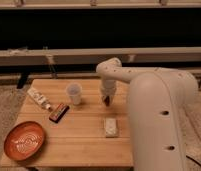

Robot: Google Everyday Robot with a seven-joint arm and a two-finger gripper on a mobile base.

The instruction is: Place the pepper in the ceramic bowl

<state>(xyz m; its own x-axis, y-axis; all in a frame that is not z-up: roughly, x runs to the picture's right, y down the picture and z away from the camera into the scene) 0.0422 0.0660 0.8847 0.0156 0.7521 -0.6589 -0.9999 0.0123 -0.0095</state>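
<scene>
Camera view: found gripper (106, 95) at centre of frame, low over table (84, 142), pepper (107, 101) right at its tip; could not tell if clamped on it. Judged as grasp step. Next called for sure hold, then lift and carry to bowl (25, 141), lower left.
</scene>
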